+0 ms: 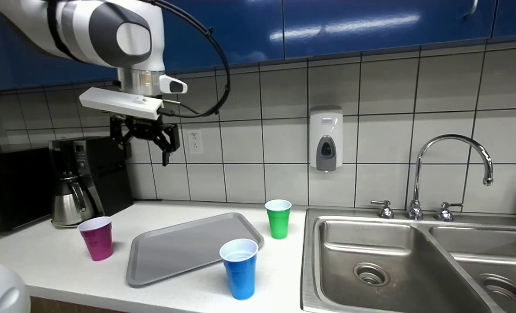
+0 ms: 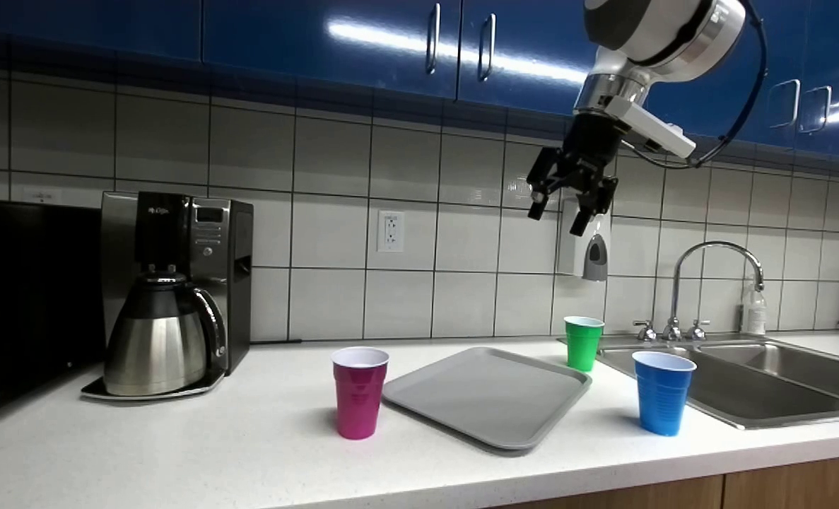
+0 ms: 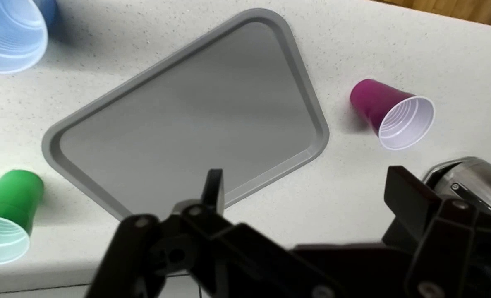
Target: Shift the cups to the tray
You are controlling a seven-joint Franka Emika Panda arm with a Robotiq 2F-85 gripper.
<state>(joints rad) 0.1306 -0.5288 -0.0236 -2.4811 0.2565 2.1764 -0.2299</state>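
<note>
The grey tray [image 1: 192, 245] [image 2: 490, 392] lies flat on the white counter with nothing on it. Around it, three cups stand upright on the counter. The magenta cup [image 2: 359, 399] [image 3: 377, 103] is off its coffee-maker side. Towards the sink are the blue cup [image 1: 241, 274] [image 2: 663, 399], nearer the counter's front, and the green cup [image 1: 278, 222] [image 2: 584, 348], close to the back wall. High above the counter my gripper [image 1: 147, 155] [image 2: 558, 218] points downward, open and holding nothing. In the wrist view its spread fingers [image 3: 408, 196] show counter and a tray edge between them.
A coffee maker [image 2: 210, 297] with its steel pot [image 2: 156, 353] stands beside a black microwave [image 1: 14, 187]. The double sink [image 1: 371, 248] with a tall faucet [image 1: 451, 137] borders the cups' end. A soap dispenser [image 1: 326, 137] hangs on the tiles, under blue cabinets [image 2: 320, 42].
</note>
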